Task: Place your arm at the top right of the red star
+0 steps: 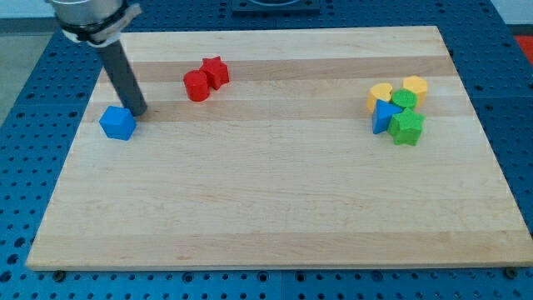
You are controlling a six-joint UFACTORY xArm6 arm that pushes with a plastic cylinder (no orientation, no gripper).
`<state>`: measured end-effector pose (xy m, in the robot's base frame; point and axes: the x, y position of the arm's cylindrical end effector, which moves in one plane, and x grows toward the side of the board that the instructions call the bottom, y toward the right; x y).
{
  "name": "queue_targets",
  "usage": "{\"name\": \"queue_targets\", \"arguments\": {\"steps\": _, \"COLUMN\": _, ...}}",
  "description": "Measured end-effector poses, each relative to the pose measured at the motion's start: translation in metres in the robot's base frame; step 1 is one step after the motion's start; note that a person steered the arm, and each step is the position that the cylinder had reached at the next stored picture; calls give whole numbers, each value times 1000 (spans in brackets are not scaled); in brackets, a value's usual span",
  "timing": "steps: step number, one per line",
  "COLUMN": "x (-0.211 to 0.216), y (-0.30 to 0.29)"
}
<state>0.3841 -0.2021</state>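
The red star (216, 71) lies near the view's top, left of centre, touching a red cylinder (196, 85) at its lower left. My tip (140, 113) rests on the board well to the left of the red star and a little below it. It sits right at the upper right edge of a blue block (118, 122).
A cluster sits at the view's right: a yellow block (381, 96), a yellow hexagon-like block (415, 87), a green cylinder (404, 100), a blue triangle (384, 115) and a green star (407, 127). The wooden board (275, 208) lies on a blue perforated table.
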Motion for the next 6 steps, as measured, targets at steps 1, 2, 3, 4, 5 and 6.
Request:
{"name": "queue_targets", "arguments": {"steps": 1, "x": 0, "y": 71}}
{"name": "queue_targets", "arguments": {"steps": 2, "x": -14, "y": 127}}
{"name": "queue_targets", "arguments": {"steps": 3, "x": -52, "y": 155}}
{"name": "queue_targets", "arguments": {"steps": 4, "x": -85, "y": 158}}
{"name": "queue_targets", "arguments": {"steps": 5, "x": -102, "y": 152}}
{"name": "queue_targets", "arguments": {"steps": 6, "x": -103, "y": 142}}
